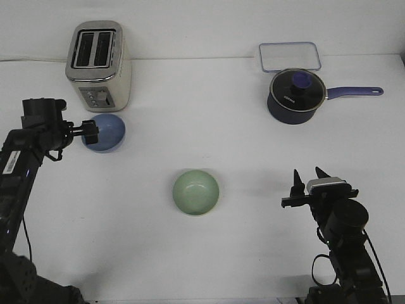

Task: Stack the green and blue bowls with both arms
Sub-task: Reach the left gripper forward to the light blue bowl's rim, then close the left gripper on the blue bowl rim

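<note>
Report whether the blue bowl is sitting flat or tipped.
Sitting flat. The blue bowl is on the table below the open left gripper.

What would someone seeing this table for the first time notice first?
Probably the open left gripper above the blue bowl, just in front of the toaster at the far left. Next, the green bowl sitting upright alone mid-table, with the right gripper open and empty to its right. A dark blue saucepan stands at the far right.
</note>
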Motion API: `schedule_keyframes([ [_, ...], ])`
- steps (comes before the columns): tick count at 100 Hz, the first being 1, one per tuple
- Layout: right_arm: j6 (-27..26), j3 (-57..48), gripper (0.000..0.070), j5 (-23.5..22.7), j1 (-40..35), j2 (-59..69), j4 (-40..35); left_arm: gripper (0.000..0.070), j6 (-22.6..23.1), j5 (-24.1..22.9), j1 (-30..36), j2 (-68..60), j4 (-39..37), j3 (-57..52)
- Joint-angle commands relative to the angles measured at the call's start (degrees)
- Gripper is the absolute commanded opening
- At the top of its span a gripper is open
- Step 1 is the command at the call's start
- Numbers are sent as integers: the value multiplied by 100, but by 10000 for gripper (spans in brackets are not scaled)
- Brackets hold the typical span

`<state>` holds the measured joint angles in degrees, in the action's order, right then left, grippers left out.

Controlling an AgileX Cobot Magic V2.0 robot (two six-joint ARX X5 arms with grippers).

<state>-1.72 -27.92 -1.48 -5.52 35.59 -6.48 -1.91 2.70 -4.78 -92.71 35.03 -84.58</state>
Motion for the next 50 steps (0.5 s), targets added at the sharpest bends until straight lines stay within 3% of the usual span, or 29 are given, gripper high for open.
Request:
schedule_keyframes([
  [1, -39, -35, 390, 0, -9, 2, 90, 583, 122, -33, -15, -455, -131, -249],
  [50, -39, -35, 390, 0, -9, 2, 87, 573, 114, -37, -87, -1869, -522, -505],
])
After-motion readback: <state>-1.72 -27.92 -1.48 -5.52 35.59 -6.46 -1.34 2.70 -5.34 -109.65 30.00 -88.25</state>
